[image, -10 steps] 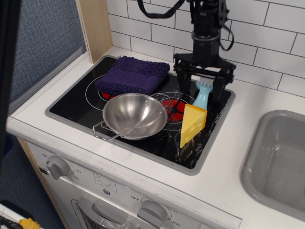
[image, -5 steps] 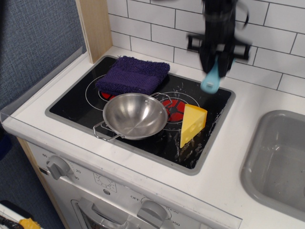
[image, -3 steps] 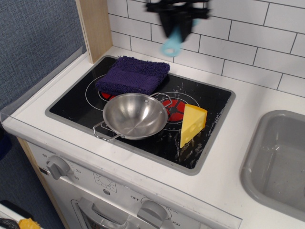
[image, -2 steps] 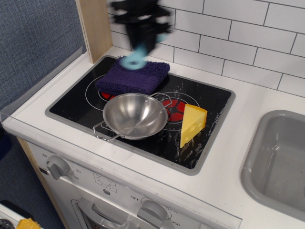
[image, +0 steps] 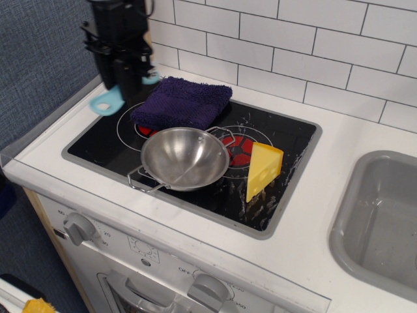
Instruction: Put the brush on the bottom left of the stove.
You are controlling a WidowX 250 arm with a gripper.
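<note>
My gripper is at the far left, above the stove's back-left corner, and is shut on the light-blue brush. The brush hangs from it in the air, its rounded handle end pointing down and left; its bristles are mostly hidden behind the fingers. The black glass stove with grey rim and white burner rings lies below. Its front-left part is bare glass.
A purple folded cloth lies on the back-left burner. A steel pan sits at the stove's front middle. A yellow cheese wedge stands at its right. A grey sink is at the far right. A wooden post stands behind the gripper.
The gripper lifted the brush from the stove's back right, carried it leftward across the back wall and cloth, and now holds it over the stove's left edge.
</note>
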